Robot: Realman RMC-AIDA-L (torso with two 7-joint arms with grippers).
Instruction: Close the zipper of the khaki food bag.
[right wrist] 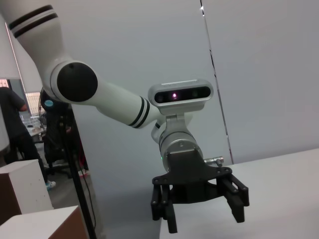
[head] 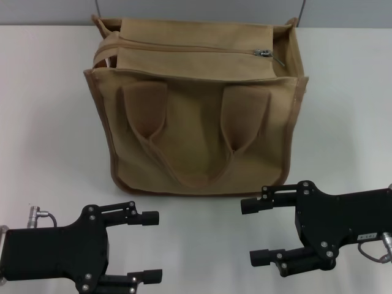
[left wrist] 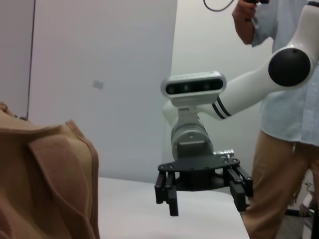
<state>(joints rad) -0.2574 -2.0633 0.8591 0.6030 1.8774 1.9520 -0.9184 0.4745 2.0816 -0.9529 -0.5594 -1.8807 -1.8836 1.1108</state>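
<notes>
The khaki food bag (head: 196, 122) stands upright in the middle of the white table, a looped handle hanging down the near side. The zipper (head: 184, 47) runs along its top, and the silver slider (head: 263, 53) sits near the right end. My left gripper (head: 150, 247) is open and empty, low on the table in front of the bag's left corner. My right gripper (head: 250, 231) is open and empty in front of the bag's right corner. Both are apart from the bag. The left wrist view shows the bag's side (left wrist: 45, 184) and the right gripper (left wrist: 207, 204). The right wrist view shows the left gripper (right wrist: 204, 221).
The white table (head: 43, 122) spreads out on both sides of the bag. A person (left wrist: 289, 124) stands beyond the table's edge on the right arm's side. A brown box (right wrist: 20, 194) stands off the table on the left arm's side.
</notes>
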